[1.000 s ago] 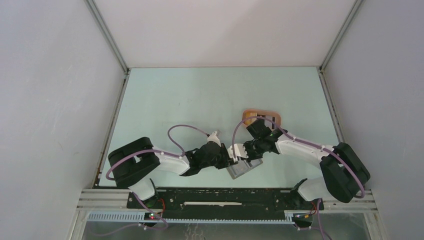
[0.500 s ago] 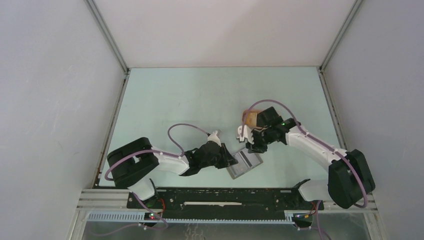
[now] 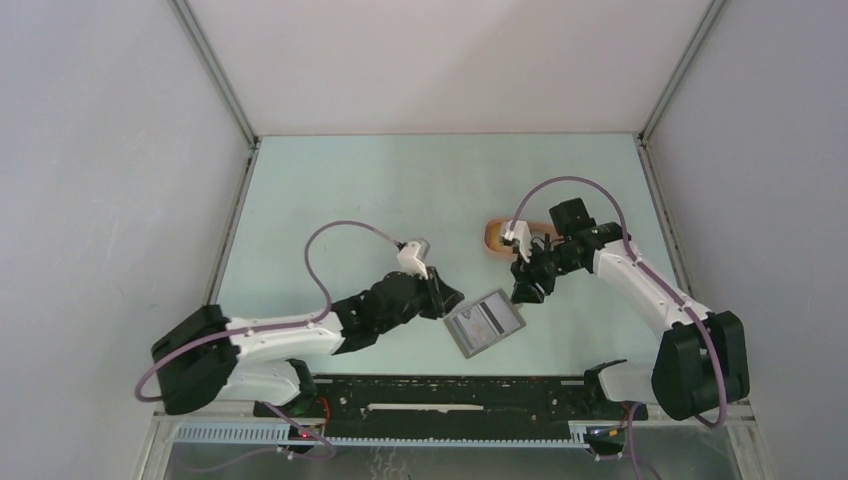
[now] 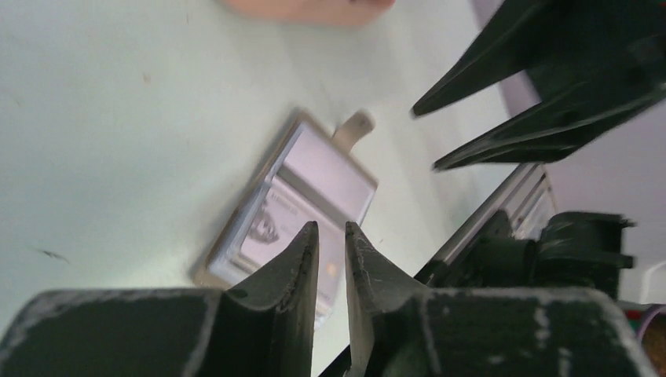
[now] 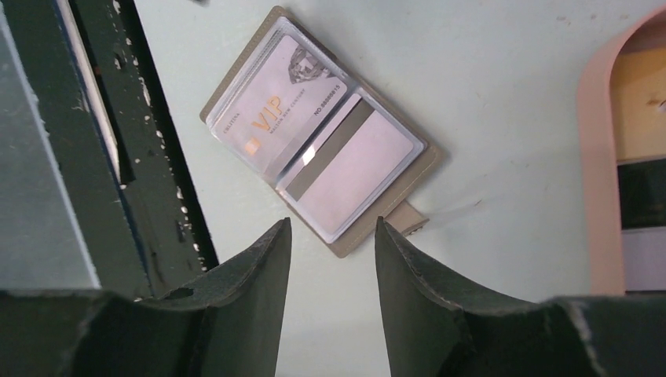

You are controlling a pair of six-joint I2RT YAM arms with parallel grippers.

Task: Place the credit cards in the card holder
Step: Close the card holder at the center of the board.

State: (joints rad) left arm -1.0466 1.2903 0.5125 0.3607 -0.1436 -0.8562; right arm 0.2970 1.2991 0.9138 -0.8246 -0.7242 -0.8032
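Observation:
The grey card holder lies open and flat on the table. In the right wrist view its clear slots hold a pale card printed "VIP" and a pale card with a dark stripe. An orange-yellow card and a dark card lie in the peach tray. My left gripper hovers at the holder's left edge, its jaws almost together and empty. My right gripper is open and empty, just right of the holder.
The peach oval tray sits behind the right gripper, mostly hidden by the right arm. The black base rail runs along the near edge, close to the holder. Grey walls enclose the pale green table.
Both grippers were on the holder a second ago. The left arm has drawn back left and the right gripper has moved up and right towards the tray. The holder now lies uncovered.

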